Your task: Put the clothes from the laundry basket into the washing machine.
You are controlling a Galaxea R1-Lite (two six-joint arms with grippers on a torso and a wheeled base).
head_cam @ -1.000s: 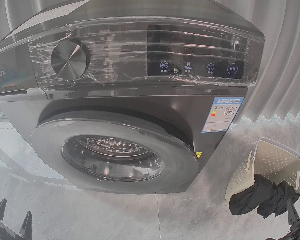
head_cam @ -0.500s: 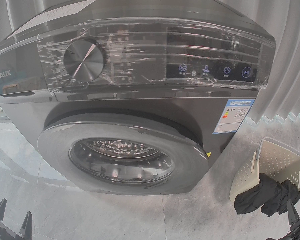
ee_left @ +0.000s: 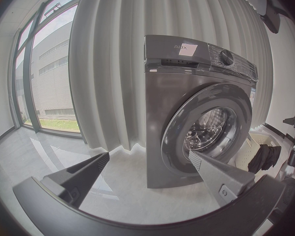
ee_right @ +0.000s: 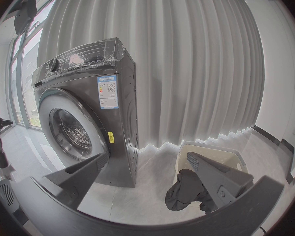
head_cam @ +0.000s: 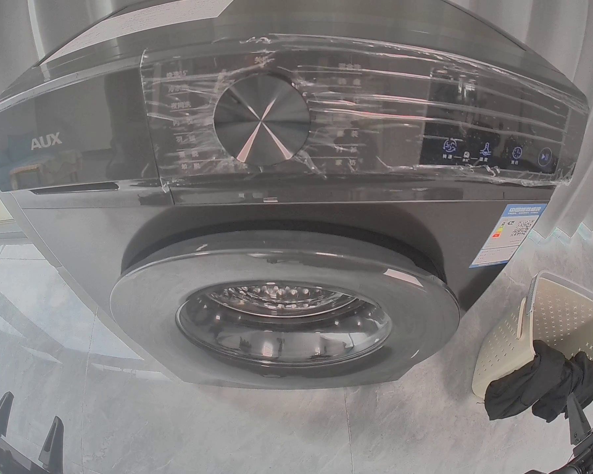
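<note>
The grey washing machine (head_cam: 402, 232) stands in front of me with its round glass door (head_cam: 283, 317) shut. To its right on the floor sits a cream laundry basket (head_cam: 563, 314), with black clothes (head_cam: 540, 380) draped over its near rim. My left gripper (head_cam: 26, 422) hangs open low at the left, far from the machine, with nothing in it. My right gripper (head_cam: 592, 399) is open just in front of the black clothes. The left wrist view shows the left gripper (ee_left: 147, 156) with the machine (ee_left: 173, 92) beyond it. The right wrist view shows the right gripper (ee_right: 147, 156), basket (ee_right: 216, 149) and clothes (ee_right: 186, 189).
Pale pleated curtains (ee_right: 193, 66) hang behind the machine and the basket. A tall window (ee_left: 52, 82) lies off to the machine's left. Glossy grey floor tiles (head_cam: 244, 422) stretch between me and the machine door.
The whole head picture has shifted, so the camera moved: machine and basket now sit farther right in it. Both grippers hold the same open pose.
</note>
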